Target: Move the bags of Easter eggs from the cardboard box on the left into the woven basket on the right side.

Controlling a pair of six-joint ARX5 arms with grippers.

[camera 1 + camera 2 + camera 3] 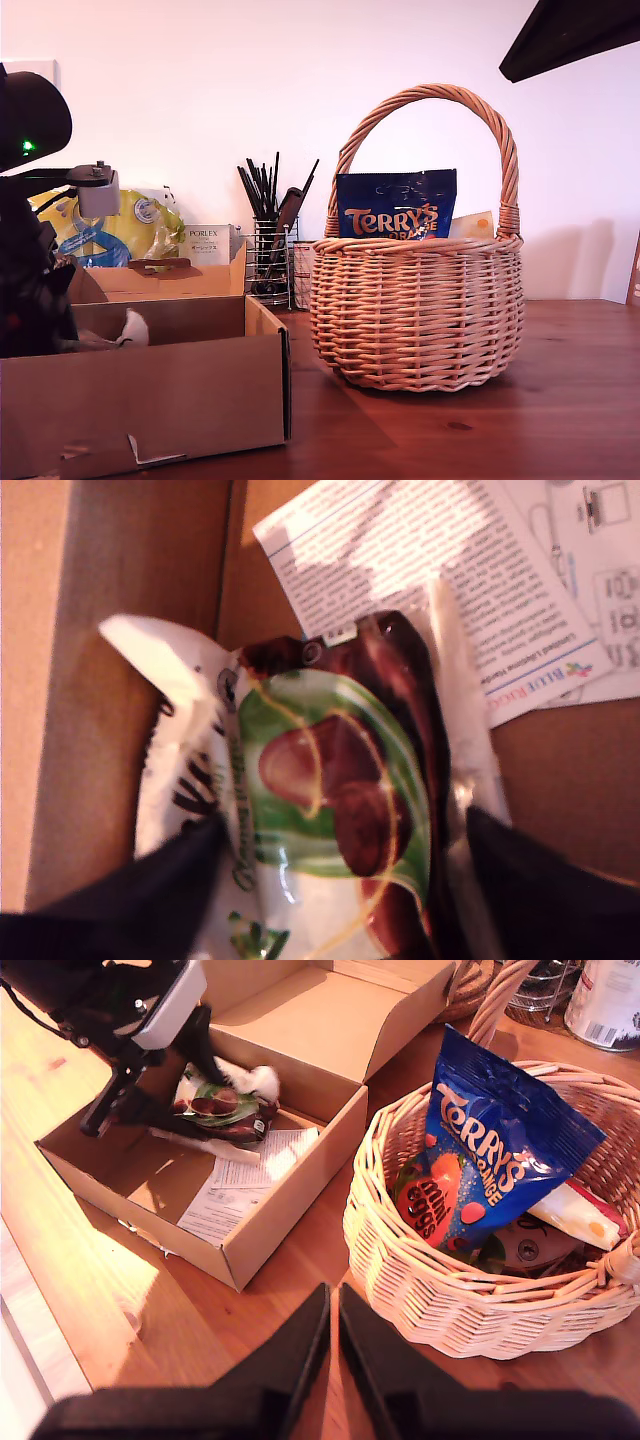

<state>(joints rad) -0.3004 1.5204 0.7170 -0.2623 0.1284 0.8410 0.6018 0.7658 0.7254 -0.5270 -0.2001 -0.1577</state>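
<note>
The cardboard box (150,400) stands at the exterior view's left, with my first gripper (335,825) lowered into it. Its fingers press both sides of a white and green bag of Easter eggs (320,800), whose white corner (133,328) pokes above the box wall. The woven basket (415,310) stands at the exterior view's right and holds a blue "Terry's" bag (395,205) and a pale cream bag (472,225). My second gripper (332,1305) hangs shut and empty high above the table, between box (290,1200) and basket (400,1250).
Printed paper sheets (240,1175) lie on the box floor. Behind the box stand a yellow package (120,225), a white "Porlex" carton (205,243) and a wire utensil holder (268,260). A dark arm part (570,35) shows at the exterior view's top right.
</note>
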